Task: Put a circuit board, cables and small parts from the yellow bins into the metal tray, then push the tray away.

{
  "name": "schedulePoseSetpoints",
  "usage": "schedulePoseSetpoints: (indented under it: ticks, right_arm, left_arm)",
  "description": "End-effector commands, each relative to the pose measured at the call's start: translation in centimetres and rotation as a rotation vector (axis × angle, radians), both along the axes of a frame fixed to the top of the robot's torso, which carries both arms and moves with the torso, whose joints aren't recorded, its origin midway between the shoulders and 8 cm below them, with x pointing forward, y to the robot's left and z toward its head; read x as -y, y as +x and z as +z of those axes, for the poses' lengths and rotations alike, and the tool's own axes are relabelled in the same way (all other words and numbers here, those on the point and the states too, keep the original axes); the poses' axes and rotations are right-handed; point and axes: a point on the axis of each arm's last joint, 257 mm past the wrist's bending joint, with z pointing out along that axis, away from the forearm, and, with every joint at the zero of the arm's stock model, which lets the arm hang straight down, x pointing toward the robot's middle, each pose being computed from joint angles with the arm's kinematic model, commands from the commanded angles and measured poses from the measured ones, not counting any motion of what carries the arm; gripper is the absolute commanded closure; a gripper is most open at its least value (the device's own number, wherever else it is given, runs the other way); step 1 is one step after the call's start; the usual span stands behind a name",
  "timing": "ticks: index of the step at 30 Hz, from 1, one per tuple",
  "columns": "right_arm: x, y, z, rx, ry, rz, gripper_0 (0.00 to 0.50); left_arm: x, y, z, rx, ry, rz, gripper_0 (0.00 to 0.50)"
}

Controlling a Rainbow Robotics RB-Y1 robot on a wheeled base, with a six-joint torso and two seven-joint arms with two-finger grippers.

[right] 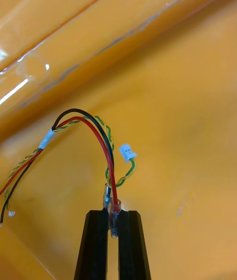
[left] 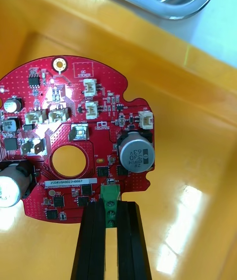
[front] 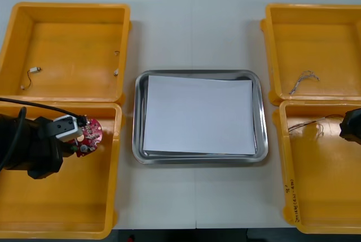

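Note:
In the near left yellow bin [front: 34, 208], my left gripper [front: 80, 140] is shut on a round red circuit board [front: 88, 137]. The left wrist view shows the fingers [left: 94, 240] pinching the green connector on the board's [left: 74, 137] edge, with the board held above the bin floor. Over the near right yellow bin [front: 321, 197], my right gripper [front: 345, 124] is shut on the cables [front: 307, 124]. In the right wrist view the fingers [right: 96, 245] clamp the ends of a red and a black cable [right: 96, 137], which are bundled with a twisted green and yellow one. The metal tray [front: 138, 140] sits between the bins, white inside.
The far left bin [front: 17, 33] holds a few small metal parts [front: 34, 71] and a short wire. The far right bin [front: 282, 27] holds a thin grey cable [front: 303, 78]. The tray's corner [left: 187, 3] lies just beyond the near left bin's wall.

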Motion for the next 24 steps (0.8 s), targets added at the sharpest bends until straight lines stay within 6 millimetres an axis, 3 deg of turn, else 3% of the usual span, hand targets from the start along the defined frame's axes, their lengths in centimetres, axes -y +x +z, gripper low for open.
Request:
schedulePoseSetpoints:
  ticks: [1,14,24]
  right_arm:
    - [1.8,-1.7,1.6,0.037,-0.07,0.021,0.5]
    - [3.8,-6.2,-0.1,0.0,-0.143,0.029,0.5]
    - [5.0,-9.9,-2.3,-0.038,-0.176,0.031,0.5]
  left_arm:
    - [1.8,0.8,4.1,0.03,-0.049,0.115,0.5]
    - [4.9,-1.4,7.5,-0.045,-0.038,0.238,0.5]
    - [8.9,-1.3,8.1,-0.039,-0.073,0.336,0.5]
